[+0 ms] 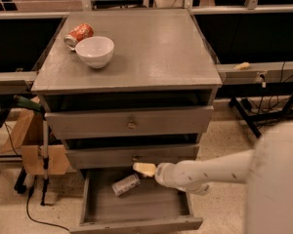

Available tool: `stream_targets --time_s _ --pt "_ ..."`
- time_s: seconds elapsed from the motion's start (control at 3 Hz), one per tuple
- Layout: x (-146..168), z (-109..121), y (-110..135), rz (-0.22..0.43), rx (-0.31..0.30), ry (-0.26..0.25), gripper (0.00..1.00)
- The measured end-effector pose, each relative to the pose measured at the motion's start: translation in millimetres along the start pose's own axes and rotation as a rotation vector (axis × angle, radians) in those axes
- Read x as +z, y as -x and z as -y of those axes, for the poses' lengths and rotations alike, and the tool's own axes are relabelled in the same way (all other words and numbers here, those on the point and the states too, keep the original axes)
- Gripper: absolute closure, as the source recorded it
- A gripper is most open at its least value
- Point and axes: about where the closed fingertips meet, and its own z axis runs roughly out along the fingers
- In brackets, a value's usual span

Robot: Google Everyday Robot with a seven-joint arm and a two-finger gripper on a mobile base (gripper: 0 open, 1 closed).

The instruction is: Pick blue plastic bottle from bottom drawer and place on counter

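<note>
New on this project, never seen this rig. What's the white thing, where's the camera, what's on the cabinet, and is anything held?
The white tube coming in from the right is a mobile robot's right arm. Its yellowish tip is the claw, which sits over the back of the open bottom drawer. There is one camera, looking down at the cabinet front; where it is mounted is not known. On the counter are a white bowl and, beside it, an orange-red can on its side. The blue plastic bottle lies on the drawer floor, just below and left of the claw. Nothing appears to be held.
</note>
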Motion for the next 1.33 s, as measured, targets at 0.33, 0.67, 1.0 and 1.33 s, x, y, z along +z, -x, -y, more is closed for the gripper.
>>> stream_targets --time_s 0.33,0.67,1.0,1.33 --pt "54.7 -14.6 -34.0 -0.066 0.025 -0.01 0.0" --pt "57.7 -14.7 -35.0 -0.073 0.03 -0.001 0.0" --pt "74.6 -17.2 -41.8 -0.097 0.014 -0.028 0.0" --pt "115.5 -33.6 -64.3 -0.183 -0.025 -0.015 0.0"
